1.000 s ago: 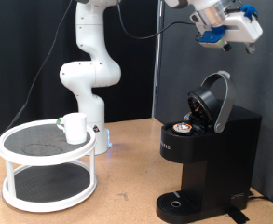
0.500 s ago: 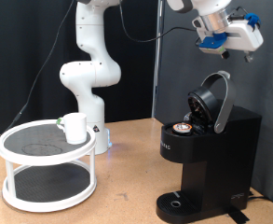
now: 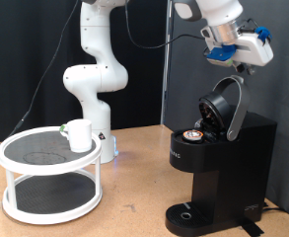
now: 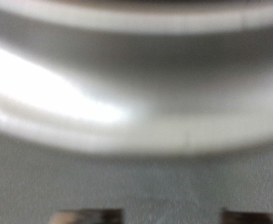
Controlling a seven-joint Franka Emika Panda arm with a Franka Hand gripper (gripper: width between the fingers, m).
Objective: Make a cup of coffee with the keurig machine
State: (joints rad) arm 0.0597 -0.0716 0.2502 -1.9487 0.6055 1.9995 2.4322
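The black keurig machine [image 3: 228, 163] stands at the exterior view's right with its domed lid [image 3: 226, 107] hinged up. A brown-topped pod [image 3: 193, 135] sits in its holder. My gripper [image 3: 245, 65] hangs just above the raised lid's top edge, apart from it and holding nothing. In the wrist view its fingertips [image 4: 85, 217] stand partly apart, and a blurred silver and grey band, the lid's handle [image 4: 136, 103], fills the picture close up. The white mug [image 3: 79, 135] stands on the top shelf of a white round rack [image 3: 10, 164] at the exterior view's left.
The arm's white base [image 3: 93, 84] stands behind the rack. A dark upright panel [image 3: 183, 59] rises behind the machine. The machine's round drip base [image 3: 188, 215] is bare. Wooden tabletop [image 3: 134, 197] lies between the rack and the machine.
My gripper has moved down and towards the exterior view's left, closer to the top of the raised lid. The mug, pod and machine have not moved.
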